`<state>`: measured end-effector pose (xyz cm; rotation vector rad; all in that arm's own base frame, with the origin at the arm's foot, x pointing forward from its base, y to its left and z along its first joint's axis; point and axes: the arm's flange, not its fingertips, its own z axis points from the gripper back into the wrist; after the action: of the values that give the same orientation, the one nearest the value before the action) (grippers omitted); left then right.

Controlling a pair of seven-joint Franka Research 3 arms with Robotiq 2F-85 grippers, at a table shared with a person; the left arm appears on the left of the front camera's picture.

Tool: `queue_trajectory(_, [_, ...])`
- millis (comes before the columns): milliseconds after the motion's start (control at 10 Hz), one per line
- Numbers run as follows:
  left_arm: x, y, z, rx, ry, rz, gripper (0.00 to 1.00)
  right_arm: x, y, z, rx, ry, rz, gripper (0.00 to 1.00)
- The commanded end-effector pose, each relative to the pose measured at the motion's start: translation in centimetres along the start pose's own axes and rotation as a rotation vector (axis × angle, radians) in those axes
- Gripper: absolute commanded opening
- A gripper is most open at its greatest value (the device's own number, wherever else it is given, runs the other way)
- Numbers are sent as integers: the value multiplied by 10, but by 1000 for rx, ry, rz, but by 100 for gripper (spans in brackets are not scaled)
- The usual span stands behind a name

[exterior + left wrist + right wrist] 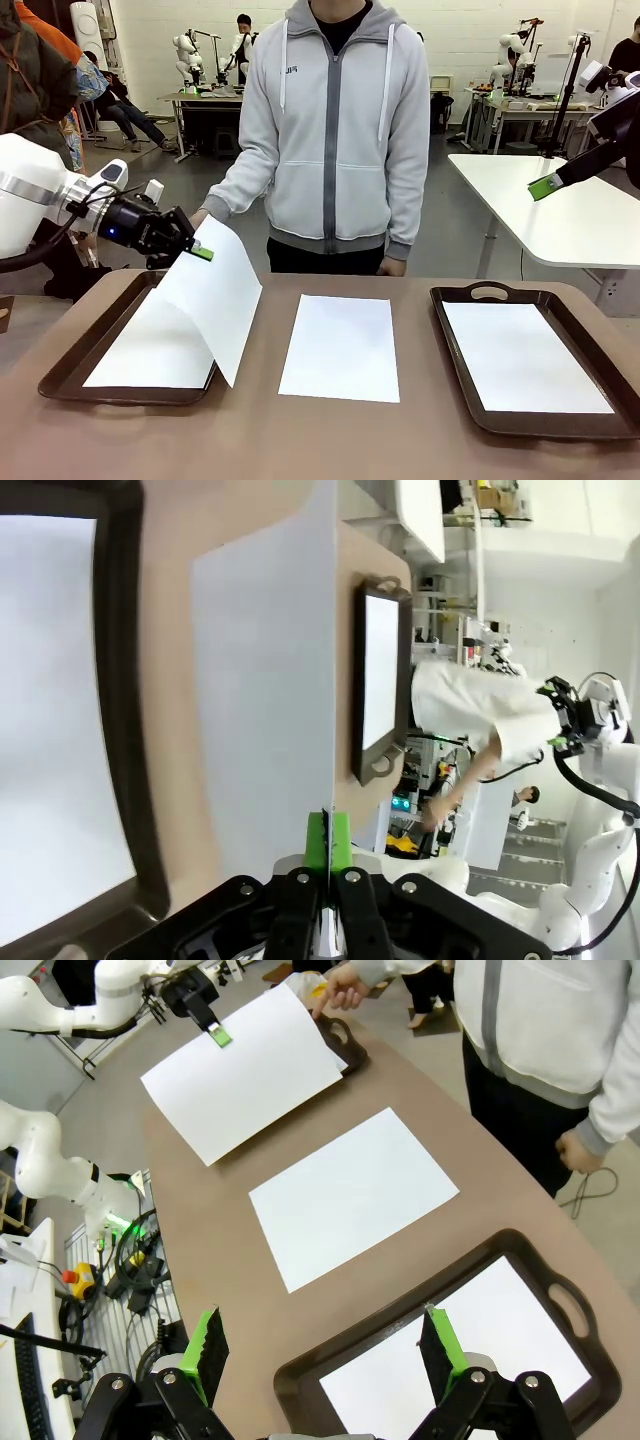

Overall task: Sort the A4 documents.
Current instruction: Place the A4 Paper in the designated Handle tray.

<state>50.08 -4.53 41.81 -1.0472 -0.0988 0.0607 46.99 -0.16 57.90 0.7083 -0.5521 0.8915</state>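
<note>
Front view had the left gripper [200, 252] pinched shut on the top edge of a blank A4 sheet [218, 300]. The sheet hung tilted above the left tray [70, 365], and its lower corner reached past that tray's right rim. Another white sheet [145, 355] already lay flat inside the left tray.

The step in hand looked like laying the held sheet on top of it. Doing that well probably meant carrying the sheet farther over the left tray until all of it was inside the rim. The free edge would go down first, and the jaws would open only once the paper lay flat, because such thin paper could curl or slide.

The person's hand [200, 216] was just behind the left tray. A third sheet [340, 345] lay on the table [330, 440] to the tray's right. Farther right was a second tray [490, 291] holding a sheet [525, 355]. The right gripper [325, 1345] hung above that second tray, jaws wide and empty.

All the sheets were blank. A small mark on the person's hoodie was too small to read.
</note>
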Motion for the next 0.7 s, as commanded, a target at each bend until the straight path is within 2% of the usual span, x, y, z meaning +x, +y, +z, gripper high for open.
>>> queue_trajectory(0, [12, 13, 1, 79, -2, -5, 1, 0, 1, -1, 0, 9, 5, 100])
queue_trajectory(100, [15, 22, 11, 170, -9, 39, 1, 0, 1, -1, 0, 9, 5, 100])
queue_trajectory(300, [15, 23, 27, 330, -12, 48, 1, 0, 1, -1, 0, 9, 5, 100])
queue_trajectory(600, [28, 31, 30, 476, 6, 23, 1, 0, 1, -1, 0, 9, 5, 100])
